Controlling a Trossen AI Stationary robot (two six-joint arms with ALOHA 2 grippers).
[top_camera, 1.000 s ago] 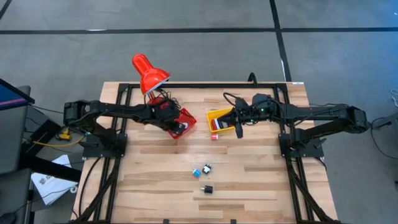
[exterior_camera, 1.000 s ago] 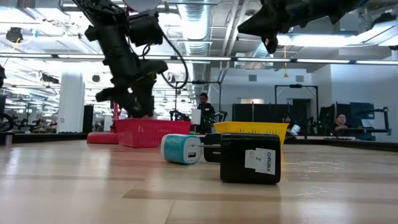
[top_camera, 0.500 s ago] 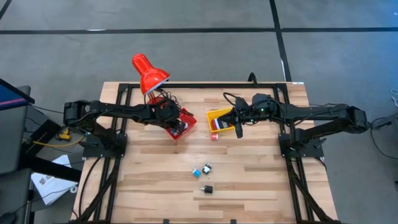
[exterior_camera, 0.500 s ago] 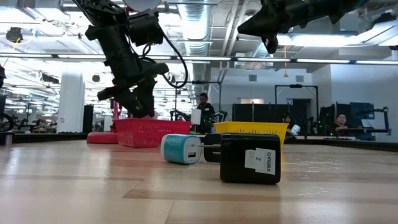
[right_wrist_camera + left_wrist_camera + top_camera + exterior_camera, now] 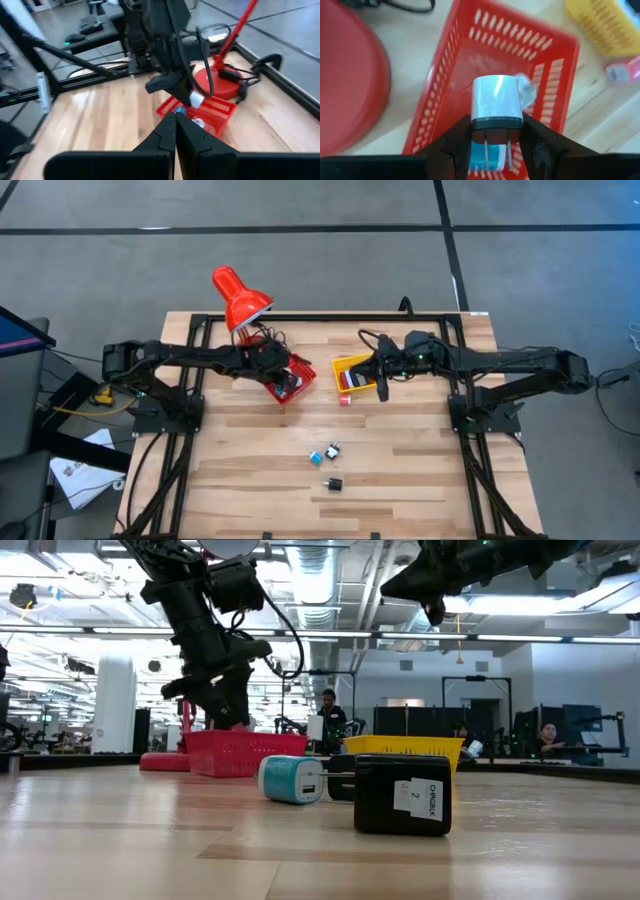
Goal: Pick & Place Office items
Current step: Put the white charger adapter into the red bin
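High view gives me the whole wooden slatted table (image 5: 250,480), but the small pieces read only as specks, and the left arm covers much of the red mesh basket (image 5: 293,377). I see one red basket and one yellow mesh basket (image 5: 353,372), side by side near the far middle of the table, with the red desk lamp (image 5: 238,297) at the far-left edge just behind the red one.

My left gripper (image 5: 495,140) hangs over the red basket, fingers part-way closed and pinching a white plug-in charger block with a black base and two metal prongs (image 5: 496,104). Under it, inside the basket, I make out a pale crumpled-looking piece (image 5: 525,91) and a cyan piece (image 5: 485,161), the latter mostly hidden by the charger and fingers.

Between the baskets and the near edge I count three loose pieces: a cyan-and-white rounded charger (image 5: 291,779), a small white-and-black piece (image 5: 333,450) right beside it, and a black boxy adapter with a white label (image 5: 403,794) nearer the front. A small red piece (image 5: 346,399) lies just outside the yellow basket's near side. What the yellow basket holds I can make out only as red, white and dark pieces.

My right gripper (image 5: 174,131) hovers over the yellow basket's right rim, fingers pressed together and empty. The near half of the table is otherwise open wood on both sides.
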